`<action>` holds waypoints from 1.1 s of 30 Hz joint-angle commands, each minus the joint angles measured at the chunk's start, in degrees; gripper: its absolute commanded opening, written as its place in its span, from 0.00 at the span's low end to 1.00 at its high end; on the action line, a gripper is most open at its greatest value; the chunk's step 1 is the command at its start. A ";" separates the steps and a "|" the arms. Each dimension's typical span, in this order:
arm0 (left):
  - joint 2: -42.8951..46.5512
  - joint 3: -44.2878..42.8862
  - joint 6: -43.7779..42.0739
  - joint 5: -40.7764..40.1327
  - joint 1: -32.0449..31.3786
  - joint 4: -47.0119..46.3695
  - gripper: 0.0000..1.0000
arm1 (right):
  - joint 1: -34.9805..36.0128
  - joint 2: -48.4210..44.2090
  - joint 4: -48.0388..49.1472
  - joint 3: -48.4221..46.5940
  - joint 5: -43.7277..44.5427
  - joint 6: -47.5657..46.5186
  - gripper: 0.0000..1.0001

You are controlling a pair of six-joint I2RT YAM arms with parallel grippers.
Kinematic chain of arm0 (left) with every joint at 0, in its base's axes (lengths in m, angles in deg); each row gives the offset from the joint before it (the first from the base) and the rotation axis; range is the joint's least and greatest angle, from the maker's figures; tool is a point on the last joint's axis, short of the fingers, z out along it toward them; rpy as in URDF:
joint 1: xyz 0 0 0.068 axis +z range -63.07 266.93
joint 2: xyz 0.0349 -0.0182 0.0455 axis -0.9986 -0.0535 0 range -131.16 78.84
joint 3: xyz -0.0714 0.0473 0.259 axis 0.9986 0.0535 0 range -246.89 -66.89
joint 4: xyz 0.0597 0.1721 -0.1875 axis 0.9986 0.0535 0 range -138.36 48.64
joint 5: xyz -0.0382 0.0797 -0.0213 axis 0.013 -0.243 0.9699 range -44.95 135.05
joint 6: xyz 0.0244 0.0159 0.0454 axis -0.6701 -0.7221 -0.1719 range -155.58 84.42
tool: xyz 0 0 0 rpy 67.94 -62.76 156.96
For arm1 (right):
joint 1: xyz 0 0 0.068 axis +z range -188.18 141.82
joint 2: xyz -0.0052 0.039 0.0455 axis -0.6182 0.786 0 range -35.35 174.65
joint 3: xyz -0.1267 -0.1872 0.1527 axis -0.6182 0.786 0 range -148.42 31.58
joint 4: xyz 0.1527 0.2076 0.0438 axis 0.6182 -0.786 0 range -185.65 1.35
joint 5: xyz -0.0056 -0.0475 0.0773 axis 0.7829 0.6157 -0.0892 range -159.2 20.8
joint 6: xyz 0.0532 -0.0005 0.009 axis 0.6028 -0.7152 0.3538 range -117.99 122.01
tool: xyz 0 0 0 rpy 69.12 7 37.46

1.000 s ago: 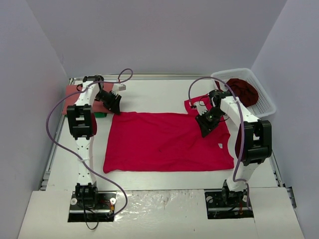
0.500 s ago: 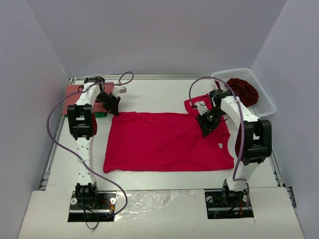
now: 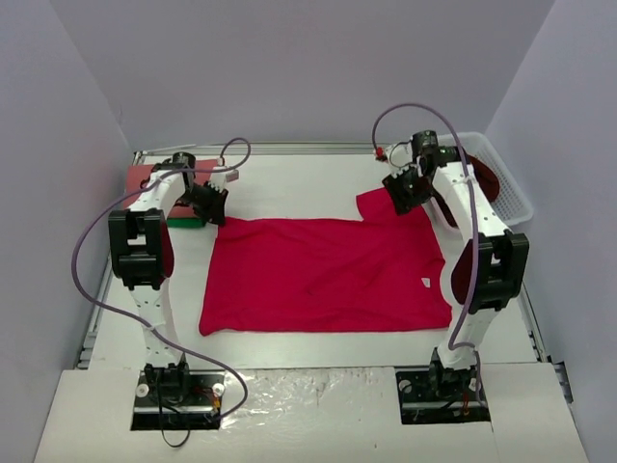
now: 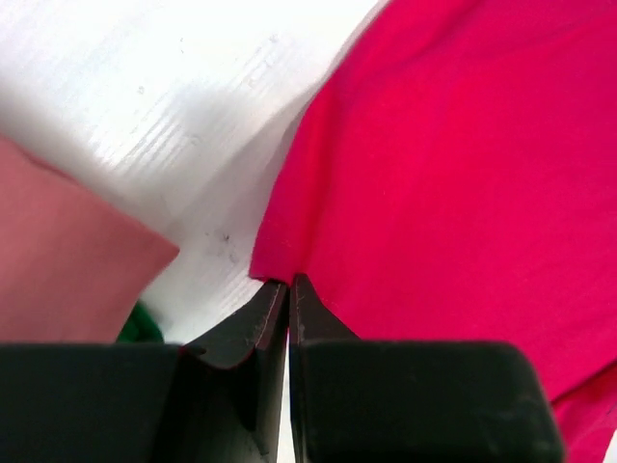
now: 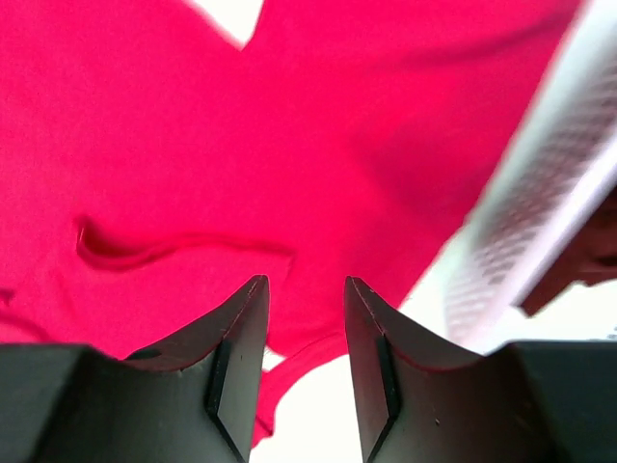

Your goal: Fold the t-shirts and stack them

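Note:
The bright crimson t-shirt (image 3: 328,275) lies spread flat mid-table, its white neck label (image 3: 425,282) at the right. My left gripper (image 3: 214,204) is at the shirt's far left corner. In the left wrist view its jaws (image 4: 289,282) are shut, with the corner of the crimson cloth (image 4: 453,174) at their tips. My right gripper (image 3: 403,193) is open over the far right sleeve, and its wrist view (image 5: 307,282) shows nothing between the jaws. The folded salmon-red t-shirt (image 3: 145,178) lies at the far left. The dark maroon t-shirt (image 3: 479,174) sits in the basket.
The white lattice basket (image 3: 511,198) stands at the far right, close to my right gripper, and its wall shows in the right wrist view (image 5: 540,222). A small green object (image 3: 188,222) lies by the salmon shirt. Enclosure walls surround the table.
My right gripper has moved from over the shirt's right half to the far sleeve near the basket. My left arm's elbow has swung left while its gripper stayed near the shirt's far left corner.

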 commanded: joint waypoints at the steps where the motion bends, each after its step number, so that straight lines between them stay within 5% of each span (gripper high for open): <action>1: 10.69 5.31 3.72 -0.37 -0.25 -7.52 0.02 | -0.35 5.68 1.05 -7.26 3.85 4.21 0.33; 14: 21.52 14.04 3.55 -2.31 0.19 -6.66 0.02 | -0.17 24.86 0.96 -29.86 9.48 7.12 0.34; 33: 27.68 19.05 4.08 -6.09 1.60 -5.34 0.02 | 0.18 38.67 3.68 -44.02 15.72 9.49 0.41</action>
